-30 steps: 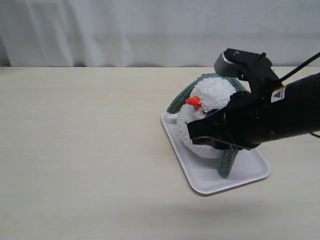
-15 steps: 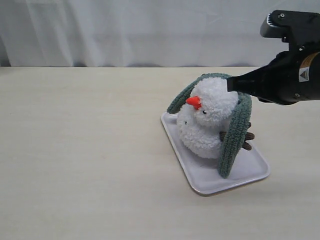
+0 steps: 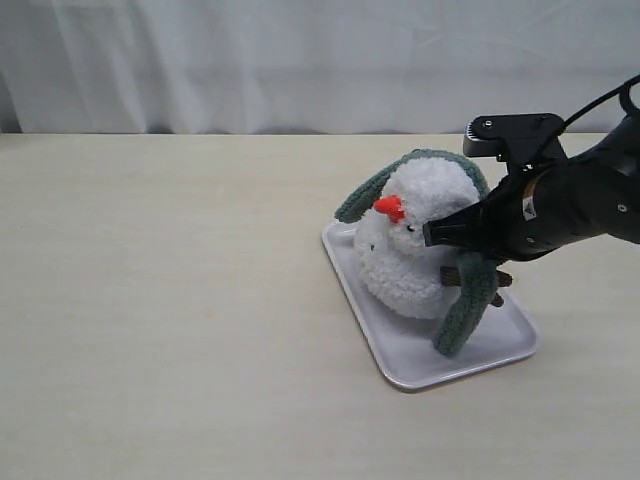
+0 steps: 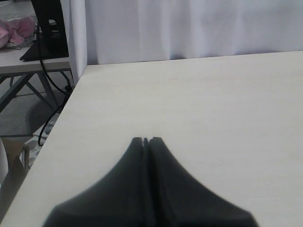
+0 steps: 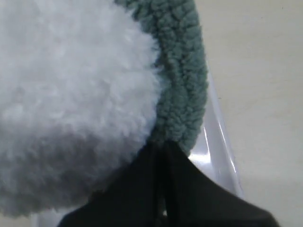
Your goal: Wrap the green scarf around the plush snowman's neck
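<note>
**Materials and shapes.** The plush snowman (image 3: 408, 272) was a fluffy white two-ball toy with an orange-red cone for a carrot nose (image 3: 389, 207) and a brown twig arm (image 3: 497, 296) showing at its side. It sat leaning on a smooth, glossy white tray (image 3: 400, 362), rectangular with rounded corners and a low raised rim. The tray lay on a pale, matte, wood-grained table (image 3: 180, 300) in front of a pleated white curtain (image 3: 250, 60). The green scarf (image 3: 466, 300), a narrow strip of nubbly dull-green fleece with rounded ends, was draped over the top of the head rather than around the snowman's neck (image 3: 392, 232). One end hung behind the nose side. The other end fell down the opposite side of the body, and its tip rested on the tray.

**Jaws.** The right gripper (image 3: 430, 235) reached in from the right at head height, with both black fingers pressed together to a single point. In the right wrist view that point (image 5: 159, 144) touched the scarf's edge (image 5: 184, 71), where the fleece met the white pile (image 5: 71, 94). Whether any fleece was pinched between the fingers could not be told. The left gripper (image 4: 146, 140) was likewise closed, holding nothing, over bare table well apart from the toy.
</note>
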Controlling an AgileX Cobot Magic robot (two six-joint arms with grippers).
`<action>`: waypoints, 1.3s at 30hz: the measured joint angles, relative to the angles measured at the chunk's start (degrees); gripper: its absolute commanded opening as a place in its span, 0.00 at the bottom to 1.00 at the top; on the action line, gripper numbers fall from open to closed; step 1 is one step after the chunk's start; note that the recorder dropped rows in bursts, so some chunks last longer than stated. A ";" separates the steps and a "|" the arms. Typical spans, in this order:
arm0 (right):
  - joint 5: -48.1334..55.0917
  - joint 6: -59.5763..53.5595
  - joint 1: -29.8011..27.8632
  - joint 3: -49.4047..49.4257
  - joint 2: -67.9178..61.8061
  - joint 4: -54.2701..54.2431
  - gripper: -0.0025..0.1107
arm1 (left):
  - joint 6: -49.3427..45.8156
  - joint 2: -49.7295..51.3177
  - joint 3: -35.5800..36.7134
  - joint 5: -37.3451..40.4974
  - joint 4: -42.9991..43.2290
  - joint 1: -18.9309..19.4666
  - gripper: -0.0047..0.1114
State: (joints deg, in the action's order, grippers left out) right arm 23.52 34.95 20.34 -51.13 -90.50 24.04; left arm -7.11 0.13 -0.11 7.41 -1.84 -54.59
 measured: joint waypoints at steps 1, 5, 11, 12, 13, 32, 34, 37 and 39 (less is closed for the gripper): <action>-0.43 0.00 0.00 0.00 -0.12 0.00 0.06 | 0.00 0.00 0.00 0.00 0.00 0.00 0.04; -3.74 0.23 0.00 0.00 1.14 0.13 0.06 | 0.00 0.00 0.00 0.00 0.00 0.00 0.04; -3.88 0.23 -0.10 0.00 8.86 0.13 0.06 | 0.00 0.00 0.00 0.00 0.00 0.00 0.04; -3.02 0.23 -0.10 0.00 9.64 0.13 0.07 | 0.00 0.00 0.00 0.00 0.00 0.00 0.04; -1.63 0.23 -0.10 0.00 10.62 0.13 0.08 | 0.00 0.00 0.00 0.00 0.00 0.00 0.04; -2.24 -15.15 -0.10 10.23 13.55 -18.46 0.17 | 0.00 0.00 0.00 0.00 0.00 0.00 0.04; -3.90 -15.56 -0.10 11.15 13.55 -18.96 0.17 | 0.00 0.00 0.00 0.00 0.00 0.00 0.04; -6.63 -15.76 -0.10 12.68 13.55 -19.29 0.17 | 0.00 0.00 0.00 0.00 0.00 0.00 0.04; -8.54 -15.91 -0.10 13.47 13.35 -19.22 0.17 | 0.00 0.00 0.00 0.00 0.00 0.00 0.04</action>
State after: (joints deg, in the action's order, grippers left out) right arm 14.98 19.03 20.24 -37.65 -77.15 4.81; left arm -7.11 0.13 -0.11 7.41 -1.84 -54.59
